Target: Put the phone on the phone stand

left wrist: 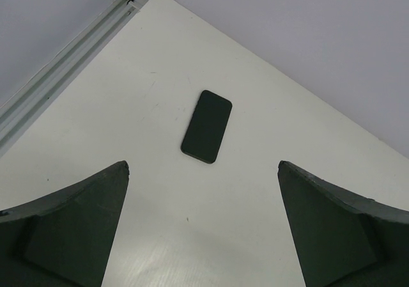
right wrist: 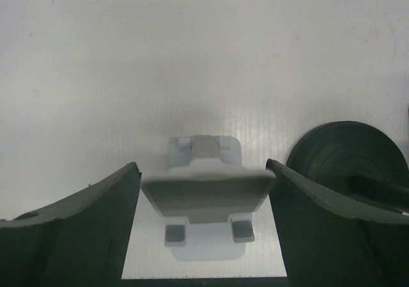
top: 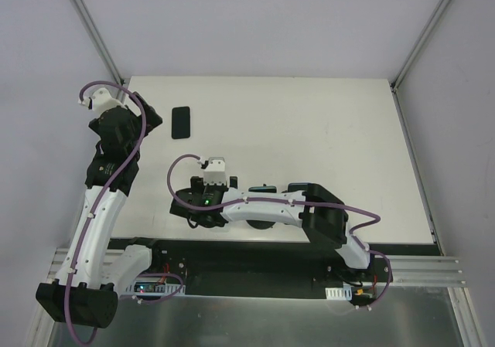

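Observation:
The black phone [top: 180,122] lies flat at the far left of the white table; in the left wrist view it [left wrist: 206,126] lies ahead of the fingers. My left gripper [left wrist: 203,165] is open and empty, hovering short of the phone, also seen from above [top: 151,117]. The white and grey phone stand [right wrist: 204,194] stands near the table's front edge. My right gripper [right wrist: 203,165] has a finger against each side of the stand's back plate. In the top view the right gripper [top: 195,212] hides the stand.
A dark round disc [right wrist: 348,153] sits just right of the stand, close to my right finger. The table's front edge [right wrist: 204,278] runs right in front of the stand. Grey walls and a metal frame post [left wrist: 64,63] border the table's far left.

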`<state>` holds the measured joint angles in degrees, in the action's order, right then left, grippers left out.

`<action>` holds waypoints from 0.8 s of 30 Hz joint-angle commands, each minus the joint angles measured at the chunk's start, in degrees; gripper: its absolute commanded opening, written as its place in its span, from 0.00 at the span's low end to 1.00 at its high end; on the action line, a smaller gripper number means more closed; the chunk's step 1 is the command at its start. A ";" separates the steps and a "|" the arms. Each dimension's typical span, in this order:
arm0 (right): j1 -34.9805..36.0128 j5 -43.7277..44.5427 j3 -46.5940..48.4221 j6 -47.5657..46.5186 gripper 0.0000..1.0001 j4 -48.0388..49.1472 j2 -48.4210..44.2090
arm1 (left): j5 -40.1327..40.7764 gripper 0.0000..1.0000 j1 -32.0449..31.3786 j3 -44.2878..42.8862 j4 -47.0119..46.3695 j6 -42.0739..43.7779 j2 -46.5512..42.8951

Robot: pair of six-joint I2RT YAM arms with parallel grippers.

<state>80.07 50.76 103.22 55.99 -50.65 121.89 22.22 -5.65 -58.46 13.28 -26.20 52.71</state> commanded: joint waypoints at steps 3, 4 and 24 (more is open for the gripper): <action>-0.01 0.39 2.42 -3.96 1.00 0.56 -0.24 | -2.26 0.99 -0.33 -0.87 -1.15 0.18 -0.50; 0.00 0.56 2.43 -3.87 0.99 0.47 -0.33 | -2.70 0.99 -0.33 -0.87 -1.15 0.27 -0.59; -1.58 2.17 -5.03 -61.81 0.97 44.30 -25.28 | -9.02 0.99 -0.33 7.30 -5.19 1.67 -14.47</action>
<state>80.79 54.61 101.69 13.13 -21.67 104.53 17.37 -5.65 -54.96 11.94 -26.15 42.22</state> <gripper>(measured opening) 0.971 0.991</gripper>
